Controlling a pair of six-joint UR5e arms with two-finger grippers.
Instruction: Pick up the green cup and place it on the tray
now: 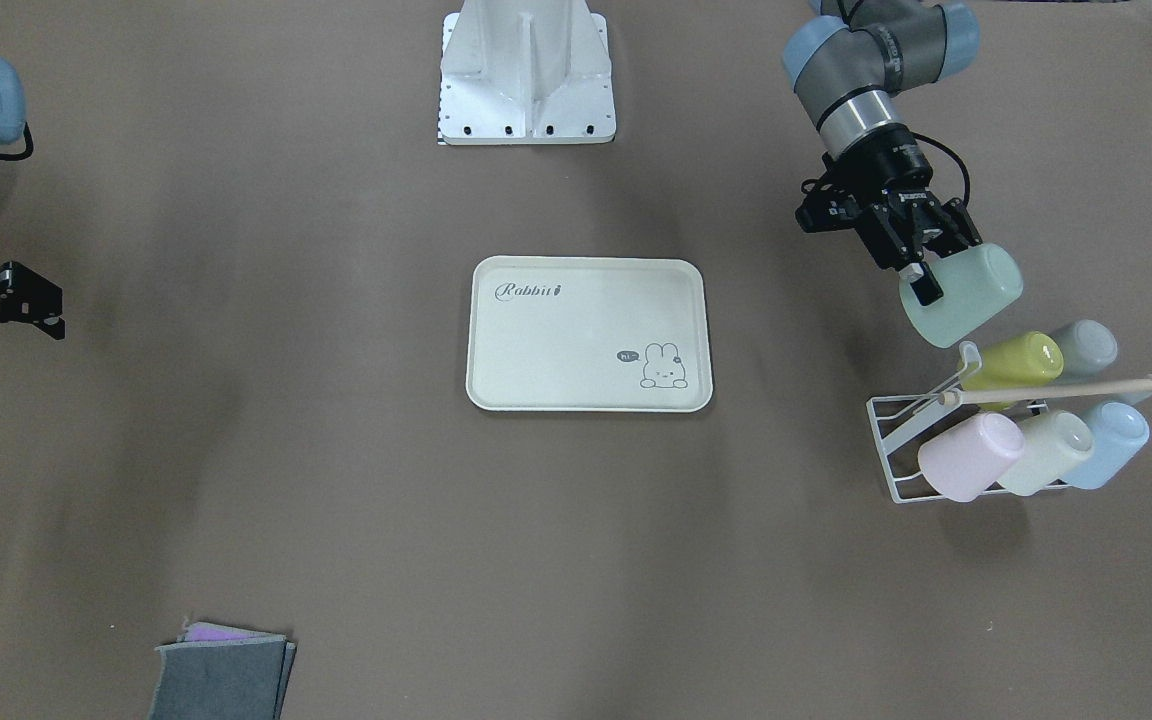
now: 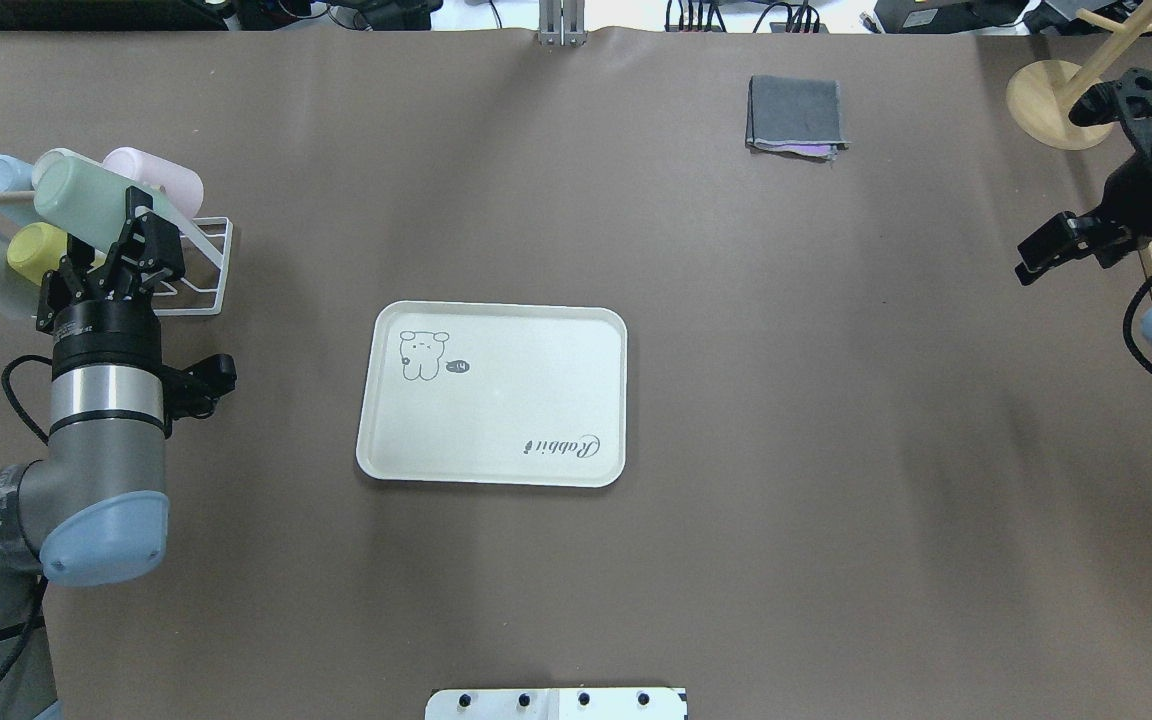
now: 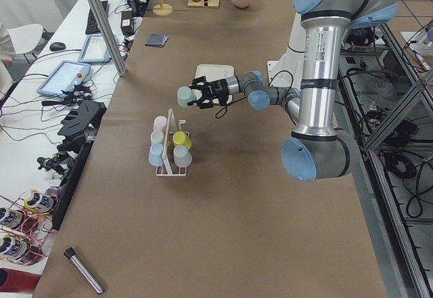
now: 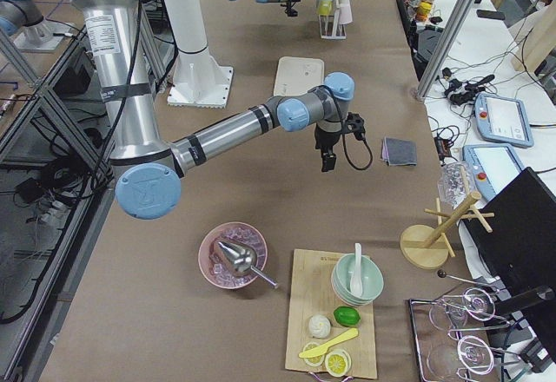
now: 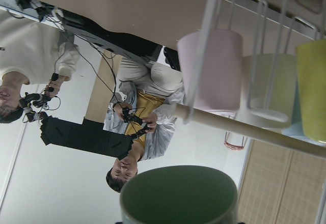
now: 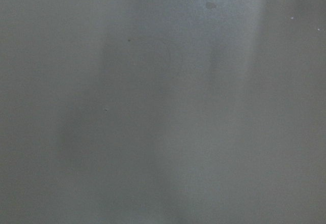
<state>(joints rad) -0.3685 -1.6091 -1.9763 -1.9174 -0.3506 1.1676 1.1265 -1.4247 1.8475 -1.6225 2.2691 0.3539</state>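
Mint green cup (image 1: 966,292) at right of front view, tilted on its side, in the air just above wire rack (image 1: 888,450) w/ other cups. L gripper (image 1: 921,278) fingers clamped around its body. Tray (image 1: 576,340) mid-frame, well apart. R gripper (image 1: 21,300) at left edge; finger gap: wide open.

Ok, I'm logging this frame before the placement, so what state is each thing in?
green cup, held in the air clear of the rack, tipped sideways.
left fingers, shut on the green cup around its sides.
right fingers, holding nothing; open.
tray, lying flat, empty.
cup rack, upright, five cups on it.
cloth, folded.
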